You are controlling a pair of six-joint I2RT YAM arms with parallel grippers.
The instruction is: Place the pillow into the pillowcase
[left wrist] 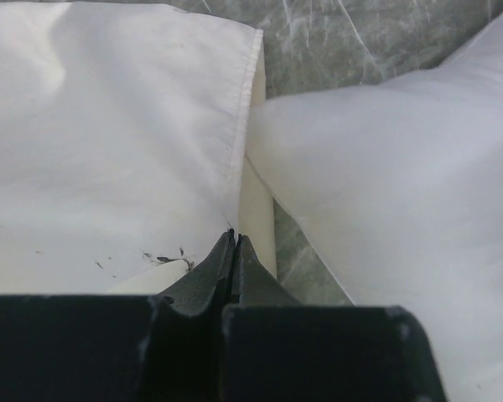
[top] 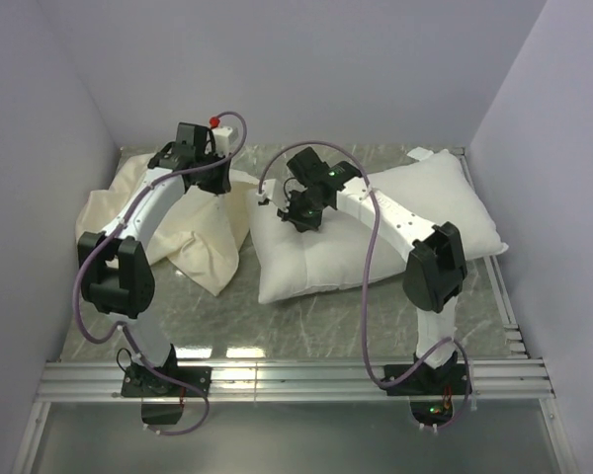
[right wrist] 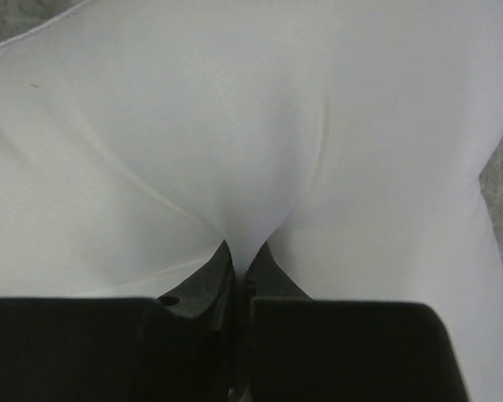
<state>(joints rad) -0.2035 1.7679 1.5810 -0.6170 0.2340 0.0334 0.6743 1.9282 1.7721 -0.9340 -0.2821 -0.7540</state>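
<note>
The pillow (top: 445, 212) is laid on the marbled table (top: 306, 331), right of centre, with one end toward the far right corner. Part of its upper face is covered by the right arm (top: 395, 222). A small fold of its white cover is pinched between the nearly closed jaws of the right gripper (right wrist: 241, 251), and creases are drawn through the fabric toward that pinch. The right wrist view is almost filled by the pillow, so its outline is cut off. Only slivers of table are seen there, at the upper left and the right edge.

The pillowcase (top: 104, 212) is heaped in folds at the left of the table, partly hidden beneath the left arm (top: 153, 207). Its hemmed edge is clamped in the left gripper (left wrist: 234, 240), whose jaws are shut on the cloth. A few dark marks (left wrist: 166, 258) are seen on the cream fabric just beside the jaws. A corner of the pillow is shown touching that hem at the mouth of the case; whether any of it lies inside cannot be told. In the overhead view the tips of neither gripper can be made out.
</note>
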